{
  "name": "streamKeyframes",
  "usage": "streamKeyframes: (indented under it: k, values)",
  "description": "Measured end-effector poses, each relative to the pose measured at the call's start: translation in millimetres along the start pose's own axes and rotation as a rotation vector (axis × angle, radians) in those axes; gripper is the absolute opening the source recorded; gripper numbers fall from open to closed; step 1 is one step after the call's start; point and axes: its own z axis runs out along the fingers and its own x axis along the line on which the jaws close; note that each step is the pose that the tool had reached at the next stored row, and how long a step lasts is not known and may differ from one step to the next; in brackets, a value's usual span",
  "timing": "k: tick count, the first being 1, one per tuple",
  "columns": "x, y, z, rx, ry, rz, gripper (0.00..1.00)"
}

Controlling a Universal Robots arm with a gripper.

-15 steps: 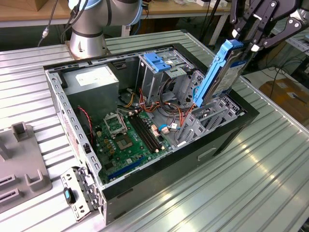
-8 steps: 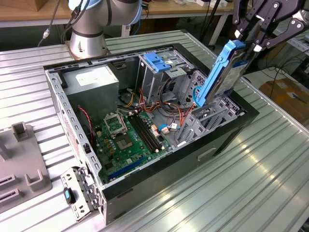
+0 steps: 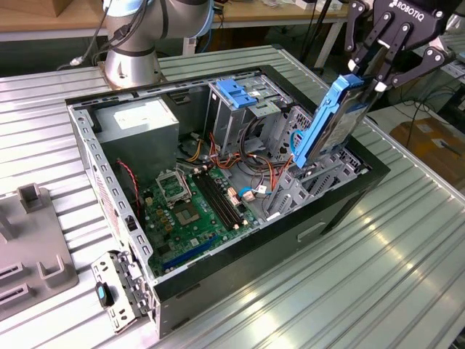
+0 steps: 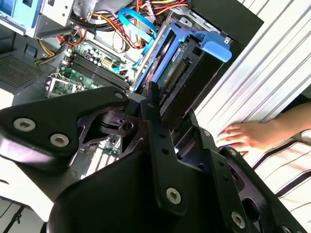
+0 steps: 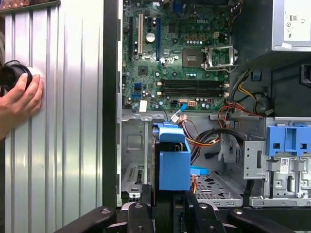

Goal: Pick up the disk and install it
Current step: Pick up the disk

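The flat grey-metal disk [image 3: 330, 120] in its bright blue plastic rail frame stands tilted, its lower end inside the open black computer case [image 3: 247, 265] at the exterior view's right. The black pincer [image 3: 369, 78] is clenched on its upper end. Orange-and-red cables [image 3: 272, 171] lie just beside it. A person's hand [image 5: 19, 99] rests on the ribbed metal table [image 3: 349, 291].

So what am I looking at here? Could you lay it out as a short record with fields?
Setting: open computer case lying on a ribbed metal table
Gripper: gripper shut on the upper end of the disk
Disk: in its blue frame, tilted, lower end dipping into the case at the exterior view's right
Installed: not yet seated
Bystander: a person's hand resting on the table beside the case
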Motion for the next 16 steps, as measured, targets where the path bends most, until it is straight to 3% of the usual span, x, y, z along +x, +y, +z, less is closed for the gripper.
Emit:
streamKeyframes:
  k: [5, 8, 14, 16]
  values:
    - [0.1, 0.0, 0.9, 0.0, 0.0007, 0.0, 0.35]
    - [0.1, 0.0, 1.5, -0.0004, 0.0163, 0.0, 0.35]
    - [-0.1, 0.1, 8.6, -0.0006, 0.0261, 0.0, 0.35]
    - [-0.4, 0.1, 8.8, -0.0006, 0.0263, 0.0, 0.35]
